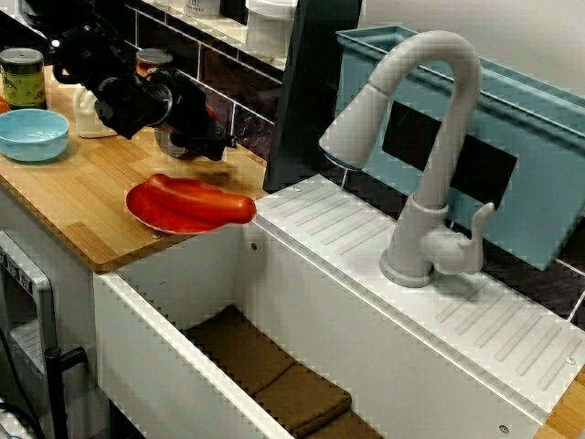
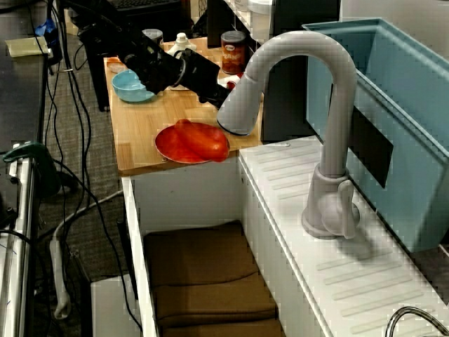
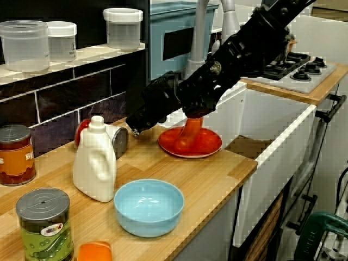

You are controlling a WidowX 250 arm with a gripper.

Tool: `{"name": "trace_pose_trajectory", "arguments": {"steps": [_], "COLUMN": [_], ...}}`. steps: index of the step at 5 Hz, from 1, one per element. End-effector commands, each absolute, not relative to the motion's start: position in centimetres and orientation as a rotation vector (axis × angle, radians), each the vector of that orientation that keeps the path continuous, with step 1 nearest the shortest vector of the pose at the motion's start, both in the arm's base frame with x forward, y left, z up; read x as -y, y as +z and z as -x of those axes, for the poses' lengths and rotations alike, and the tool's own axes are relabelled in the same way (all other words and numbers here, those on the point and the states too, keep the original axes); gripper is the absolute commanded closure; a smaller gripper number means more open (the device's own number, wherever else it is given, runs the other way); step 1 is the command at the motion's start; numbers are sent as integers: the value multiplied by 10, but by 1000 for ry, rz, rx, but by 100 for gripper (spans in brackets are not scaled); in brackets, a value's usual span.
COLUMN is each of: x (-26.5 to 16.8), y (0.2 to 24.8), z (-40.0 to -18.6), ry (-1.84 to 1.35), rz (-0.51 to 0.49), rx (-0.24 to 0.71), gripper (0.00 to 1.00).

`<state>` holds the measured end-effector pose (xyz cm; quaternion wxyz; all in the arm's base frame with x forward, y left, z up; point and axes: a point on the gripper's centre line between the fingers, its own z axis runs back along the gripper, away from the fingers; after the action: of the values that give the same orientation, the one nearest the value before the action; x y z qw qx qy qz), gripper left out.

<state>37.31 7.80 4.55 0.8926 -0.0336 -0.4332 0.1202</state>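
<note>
Black gripper [image 3: 135, 126] beside tipped cylindrical can [image 3: 118, 142], glossy red pepper [image 1: 206, 198] nearby

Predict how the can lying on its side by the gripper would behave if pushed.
The can rests on its curved side, so it would probably roll along the counter. Its metal end suggests that it is stiff and probably not fragile.

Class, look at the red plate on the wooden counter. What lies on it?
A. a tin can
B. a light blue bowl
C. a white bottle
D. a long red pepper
D: a long red pepper lies across the red plate, while the light blue bowl and the white bottle stand apart from it.
</note>
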Motion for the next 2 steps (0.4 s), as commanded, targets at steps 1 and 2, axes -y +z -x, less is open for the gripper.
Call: {"name": "trace_pose_trajectory", "arguments": {"steps": [1, 2], "x": [-86, -88], "y": [58, 55], "z": [-388, -390], "ry": [346, 365], "rz": [105, 100], "rx": [946, 952], "gripper": [100, 100]}}
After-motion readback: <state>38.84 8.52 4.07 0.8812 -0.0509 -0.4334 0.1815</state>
